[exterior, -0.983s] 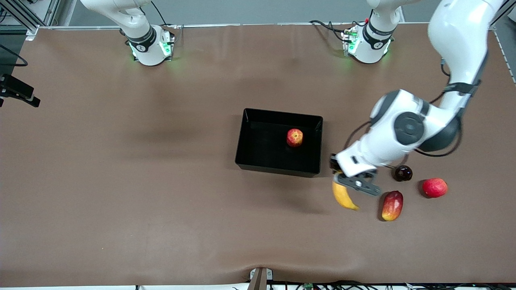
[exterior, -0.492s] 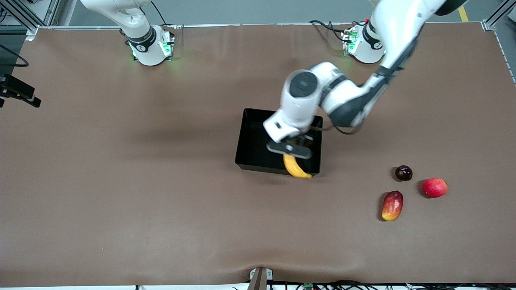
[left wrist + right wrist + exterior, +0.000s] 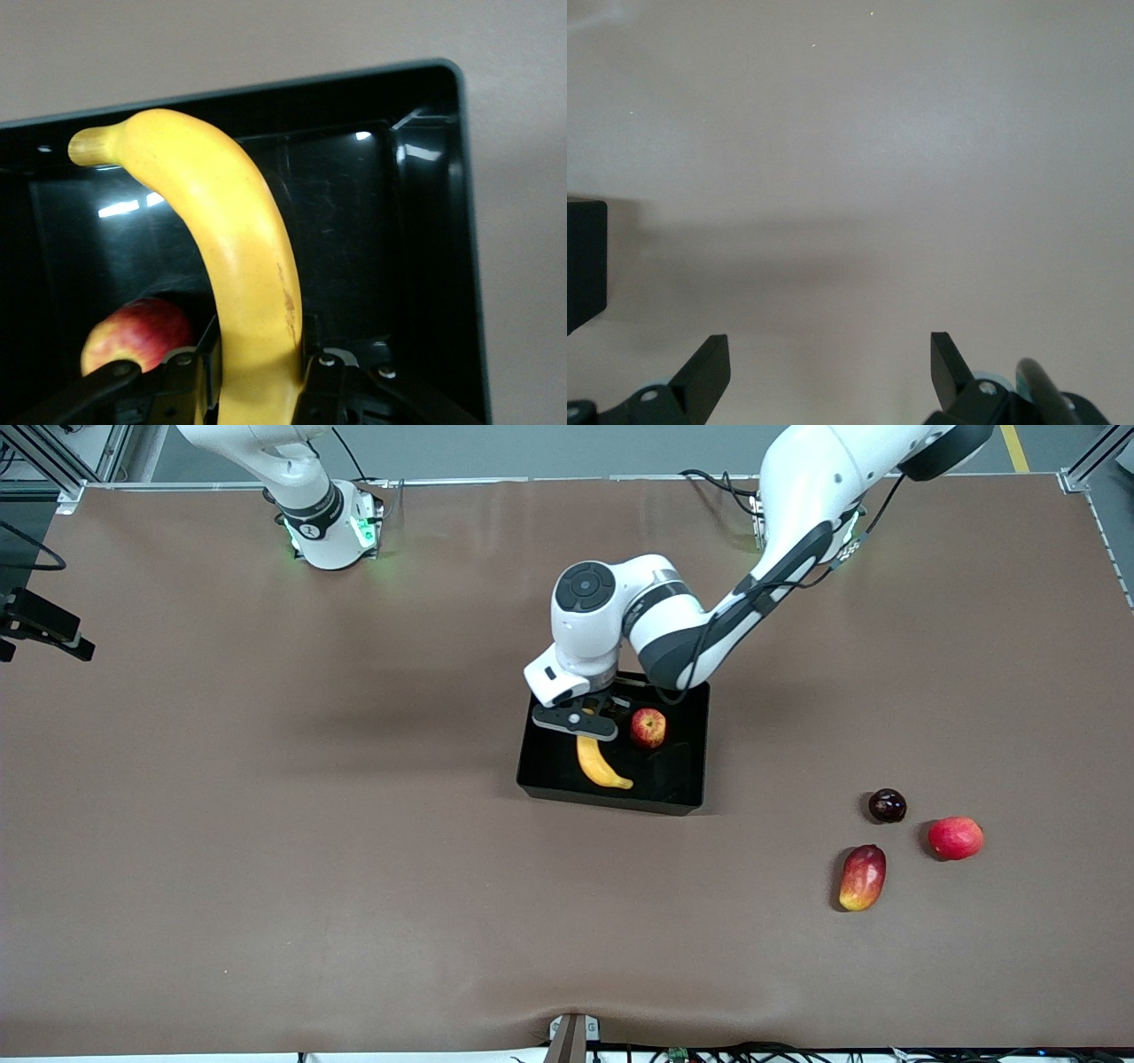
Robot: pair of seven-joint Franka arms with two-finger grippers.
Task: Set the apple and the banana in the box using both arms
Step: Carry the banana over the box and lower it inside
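Banana (image 3: 601,763), pinched near one end between the fingers (image 3: 190,376) of the left gripper (image 3: 586,724), its free length curving away from the fingertips over the floor of the box (image 3: 682,793). The apple (image 3: 648,727) already lies in the box, just beside the fingers on the side toward the left arm's end of the desk (image 3: 266,824); in the left wrist view it sits close against one finger. The right gripper (image 3: 828,367) waits over bare desk with its fingers spread and nothing between them.

Risks, judged from this pose: whether the banana's tip touches the box floor cannot be told, so a release from height could let it bounce or tip against a wall. As the fingers part, the one beside the apple may nudge it (a round fruit rolls readily). A sideways withdrawal could catch a glossy wall and shift the box. Mango (image 3: 862,877), a plain red fruit (image 3: 955,837) and a dark round fruit (image 3: 887,805) lie well apart from both grippers.
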